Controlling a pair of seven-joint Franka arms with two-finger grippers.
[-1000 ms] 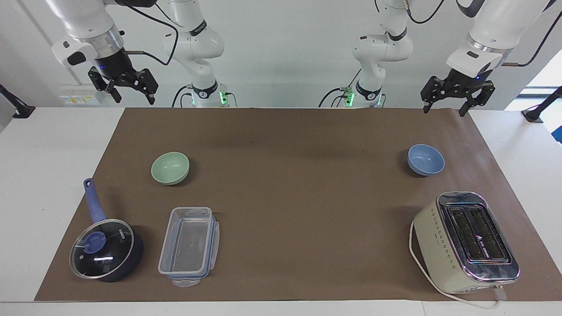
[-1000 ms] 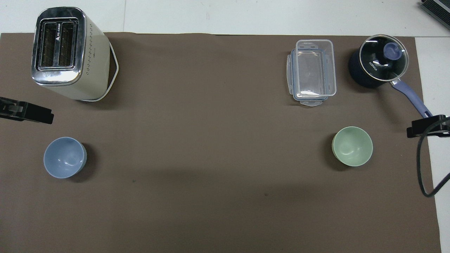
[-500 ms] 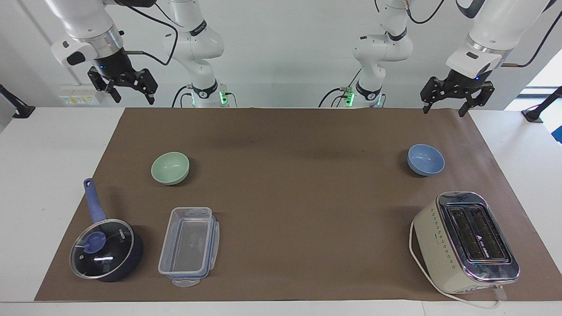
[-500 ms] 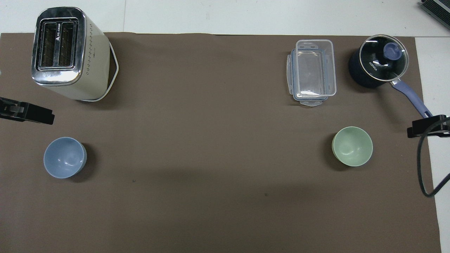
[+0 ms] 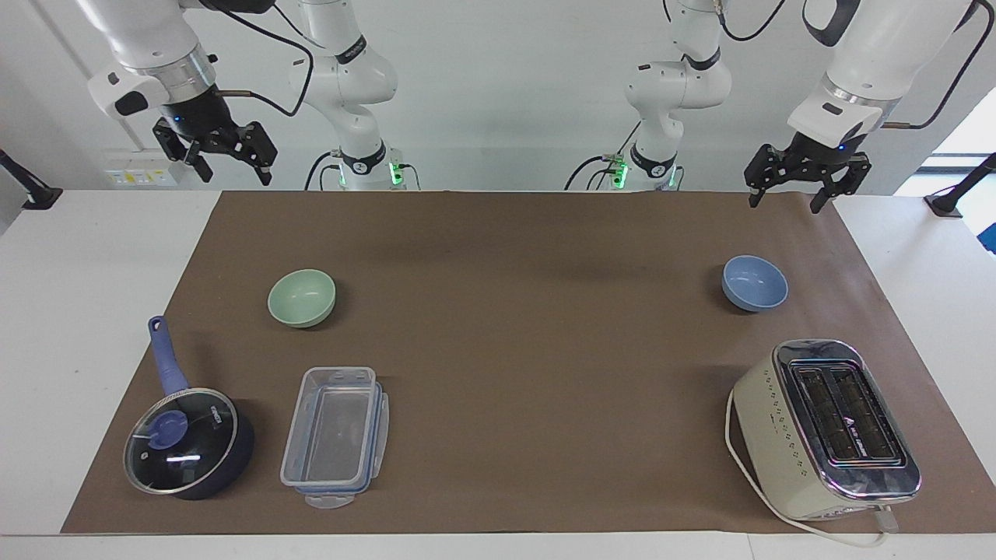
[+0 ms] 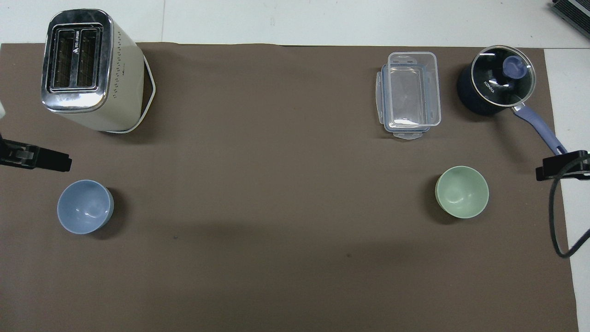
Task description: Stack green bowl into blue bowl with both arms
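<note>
The pale green bowl (image 5: 302,297) (image 6: 462,192) stands upright and empty on the brown mat, toward the right arm's end of the table. Toward the left arm's end stands the blue bowl (image 5: 754,283) (image 6: 85,206), also upright and empty. My right gripper (image 5: 233,173) hangs open high above the mat near the green bowl, holding nothing. My left gripper (image 5: 784,202) is likewise raised and open above the mat at its own end. In the overhead view only a black fingertip (image 6: 46,159) of the left gripper and a fingertip (image 6: 560,166) of the right one show.
A cream toaster (image 5: 826,428) with its cord stands farther from the robots than the blue bowl. A clear lidded food box (image 5: 334,435) and a dark-blue saucepan (image 5: 187,439) with a glass lid lie farther out than the green bowl.
The left gripper has drifted slightly downward, the right one has kept its height, and both stayed open. Neither bowl has moved.
</note>
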